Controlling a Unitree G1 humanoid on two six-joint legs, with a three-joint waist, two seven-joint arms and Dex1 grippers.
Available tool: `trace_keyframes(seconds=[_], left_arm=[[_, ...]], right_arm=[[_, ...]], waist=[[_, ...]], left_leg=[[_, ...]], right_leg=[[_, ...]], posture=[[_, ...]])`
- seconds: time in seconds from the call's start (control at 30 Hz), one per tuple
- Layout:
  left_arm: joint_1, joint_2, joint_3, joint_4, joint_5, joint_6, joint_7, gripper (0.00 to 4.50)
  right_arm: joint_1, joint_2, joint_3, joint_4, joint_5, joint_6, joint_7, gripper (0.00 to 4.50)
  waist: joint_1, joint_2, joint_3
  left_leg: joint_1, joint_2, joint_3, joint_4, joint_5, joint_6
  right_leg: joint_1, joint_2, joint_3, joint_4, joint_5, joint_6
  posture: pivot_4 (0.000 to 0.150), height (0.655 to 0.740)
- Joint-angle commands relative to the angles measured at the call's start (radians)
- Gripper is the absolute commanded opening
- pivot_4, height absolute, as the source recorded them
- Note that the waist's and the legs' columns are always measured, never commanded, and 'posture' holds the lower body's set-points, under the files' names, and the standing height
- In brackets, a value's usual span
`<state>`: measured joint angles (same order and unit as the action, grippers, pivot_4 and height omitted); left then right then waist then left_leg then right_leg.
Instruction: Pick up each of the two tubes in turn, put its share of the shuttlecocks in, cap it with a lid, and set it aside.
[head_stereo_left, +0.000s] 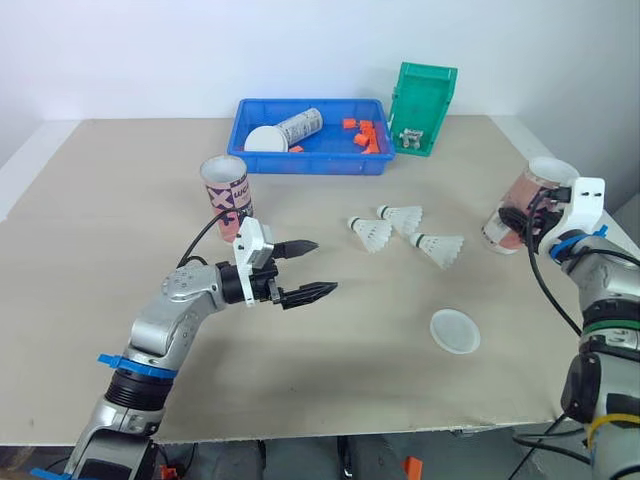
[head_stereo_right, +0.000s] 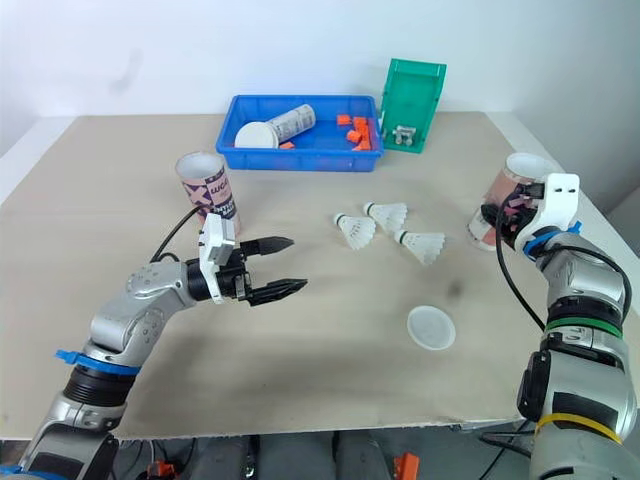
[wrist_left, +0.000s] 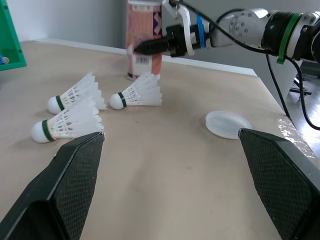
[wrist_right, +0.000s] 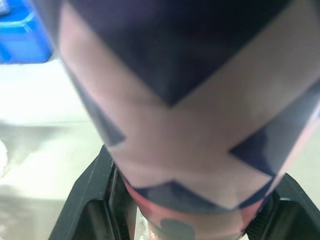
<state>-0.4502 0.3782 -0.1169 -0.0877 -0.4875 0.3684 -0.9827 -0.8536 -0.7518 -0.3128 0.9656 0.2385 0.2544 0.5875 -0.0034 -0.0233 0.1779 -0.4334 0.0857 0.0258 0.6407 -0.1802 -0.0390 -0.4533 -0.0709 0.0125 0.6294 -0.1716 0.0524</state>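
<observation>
One pink patterned tube stands upright and uncapped on the table's left. A second tube leans at the right edge, and my right gripper is shut on its lower part; its wall fills the gap between the black fingers. Three white shuttlecocks lie in a cluster mid-table. A round white lid lies flat in front of them. My left gripper hovers open and empty between the upright tube and the shuttlecocks, its fingers pointing at them.
A blue tray at the back holds a lying tube, a white lid and orange bits. A green bin stands tilted beside it. Bare tabletop stretches along the front and far left.
</observation>
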Motion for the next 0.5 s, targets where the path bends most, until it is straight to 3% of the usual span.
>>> trace_keyframes(seconds=[0.03,0.07,0.1,0.5], left_arm=[[0.005,0.006,0.027,-0.038,-0.006,-0.010,0.016,4.50],[0.007,0.006,0.029,-0.040,-0.008,-0.008,0.018,4.50],[0.008,0.006,0.030,-0.042,-0.010,-0.007,0.021,4.50],[0.000,0.005,0.042,-0.034,-0.022,-0.004,0.023,4.50]], right_arm=[[-0.016,-0.018,0.011,0.076,-0.025,-0.037,0.015,3.80],[-0.014,-0.019,0.011,0.084,-0.026,-0.042,0.023,4.42],[-0.014,-0.021,0.010,0.089,-0.028,-0.048,0.027,4.47],[0.064,-0.151,0.039,0.057,-0.062,-0.032,0.149,4.47]], waist=[[-0.001,0.000,0.000],[-0.005,0.000,0.000],[-0.005,0.000,0.000],[-0.018,0.000,0.000]], left_leg=[[0.000,-0.001,0.000,0.000,0.000,0.000],[0.000,-0.001,0.000,0.000,0.000,0.000],[0.000,-0.001,0.000,0.001,0.000,0.001],[0.000,-0.004,-0.001,0.000,0.001,0.002]], right_leg=[[0.001,0.001,0.003,0.000,0.000,0.000],[0.001,0.002,0.005,0.000,0.000,0.000],[0.001,0.003,0.006,0.000,0.000,0.001],[0.001,0.013,0.023,0.000,-0.001,0.004]], posture=[[0.150,0.7037],[0.150,0.7037],[0.150,0.7037],[0.150,0.7037]])
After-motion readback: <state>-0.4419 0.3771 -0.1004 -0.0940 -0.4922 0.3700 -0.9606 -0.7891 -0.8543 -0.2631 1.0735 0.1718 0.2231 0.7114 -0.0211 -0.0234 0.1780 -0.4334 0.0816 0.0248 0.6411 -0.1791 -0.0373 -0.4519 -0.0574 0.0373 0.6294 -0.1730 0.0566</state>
